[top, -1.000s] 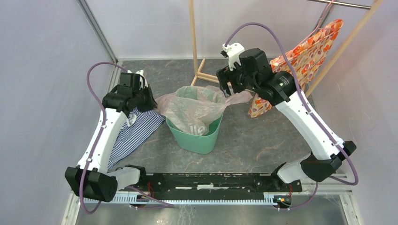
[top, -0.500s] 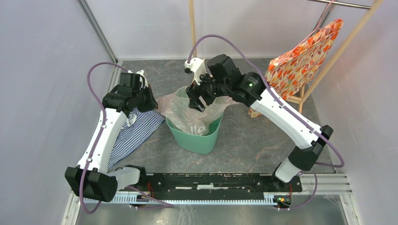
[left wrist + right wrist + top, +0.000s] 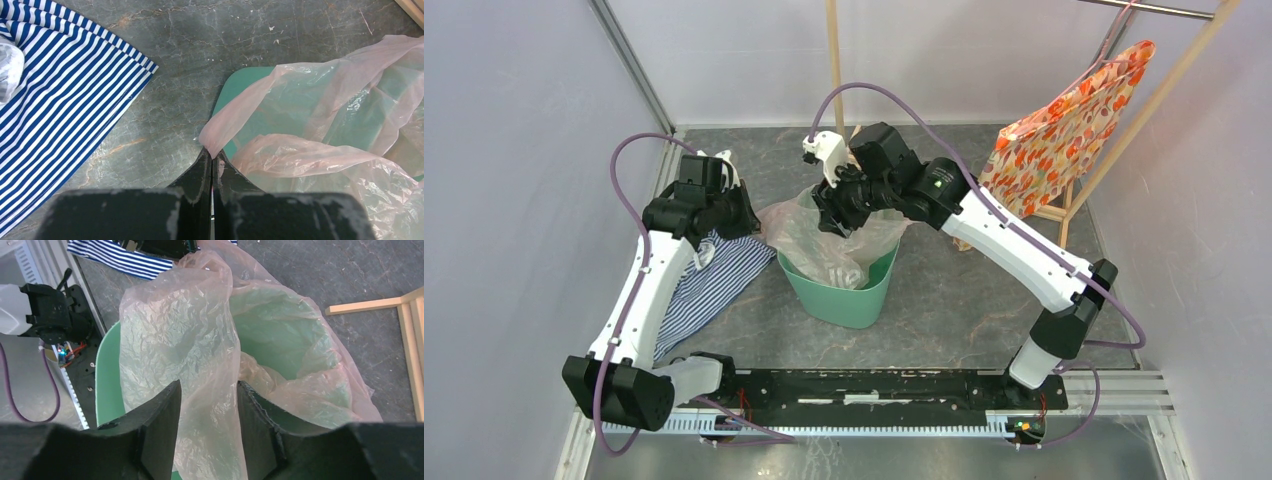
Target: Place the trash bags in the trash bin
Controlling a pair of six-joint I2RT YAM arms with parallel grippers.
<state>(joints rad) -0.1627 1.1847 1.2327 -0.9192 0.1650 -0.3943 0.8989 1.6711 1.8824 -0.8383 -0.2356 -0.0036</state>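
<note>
The mint-green trash bin (image 3: 864, 292) stands mid-table with the pale-pink trash bag (image 3: 809, 240) draped in and over it. My left gripper (image 3: 749, 220) is shut on the bag's left edge, just outside the bin's left rim; in the left wrist view its tips (image 3: 212, 155) pinch a pink corner (image 3: 235, 125). My right gripper (image 3: 832, 215) hovers over the bin's mouth, open, fingers (image 3: 165, 410) straddling a raised fold of the bag (image 3: 200, 355) without clamping it. The bin's rim (image 3: 107, 370) shows below.
A blue-white striped cloth (image 3: 709, 285) lies left of the bin, under my left arm. A wooden rack (image 3: 836, 90) stands behind the bin, with an orange floral bag (image 3: 1064, 110) hanging at the right. Grey walls close in on both sides.
My right gripper has partly closed and swung left from beside the floral bag to above the bin's mouth. The left arm has not moved.
</note>
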